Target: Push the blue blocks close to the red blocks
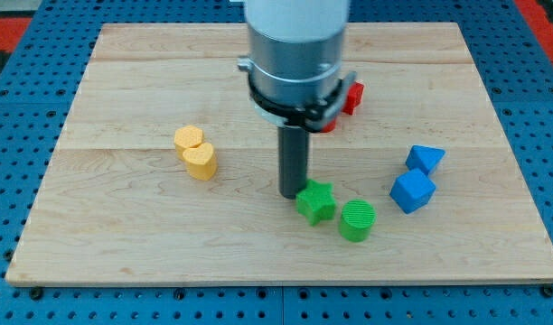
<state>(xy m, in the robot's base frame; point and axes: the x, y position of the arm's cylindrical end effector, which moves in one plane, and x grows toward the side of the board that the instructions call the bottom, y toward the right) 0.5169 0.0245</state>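
Observation:
Two blue blocks lie at the view's right: a blue cube-like block (412,191) and a smaller blue wedge-like block (426,159) just above it. Two red blocks (351,97) sit near the view's top centre, mostly hidden behind the arm's body; only red corners show. My tip (292,194) rests on the board just left of the green star (316,202), touching or nearly touching it. The tip is well left of the blue blocks and below the red ones.
A green cylinder (357,220) stands right of the green star. Two yellow blocks (196,153) sit together at the view's left, a hexagonal one above a heart-like one. The wooden board (123,244) is framed by a blue surface.

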